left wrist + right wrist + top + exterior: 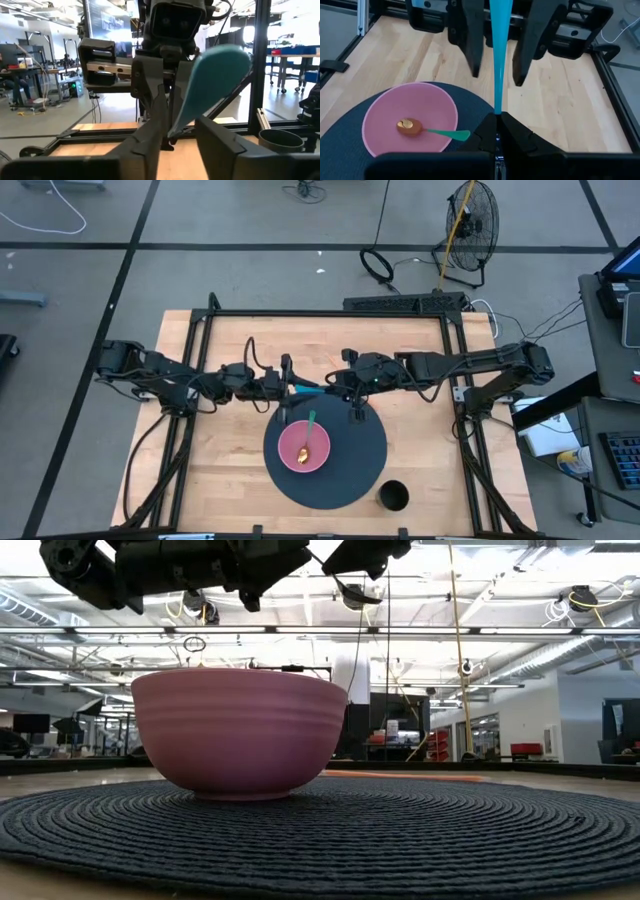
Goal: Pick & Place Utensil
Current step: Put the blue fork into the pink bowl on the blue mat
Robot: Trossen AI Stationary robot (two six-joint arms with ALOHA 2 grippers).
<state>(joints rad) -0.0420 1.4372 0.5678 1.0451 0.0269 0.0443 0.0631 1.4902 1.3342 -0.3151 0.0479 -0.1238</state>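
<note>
A light wooden tabletop carries a round dark woven mat near its front edge, and a small black cup stands on the wood just beside that mat's right side

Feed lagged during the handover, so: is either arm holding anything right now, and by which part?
The right gripper holds the blue utensil by one end, jaws shut on it. The left gripper is open around the other end, not gripping.

Bright, even overhead light; blurred foregrounds.
</note>
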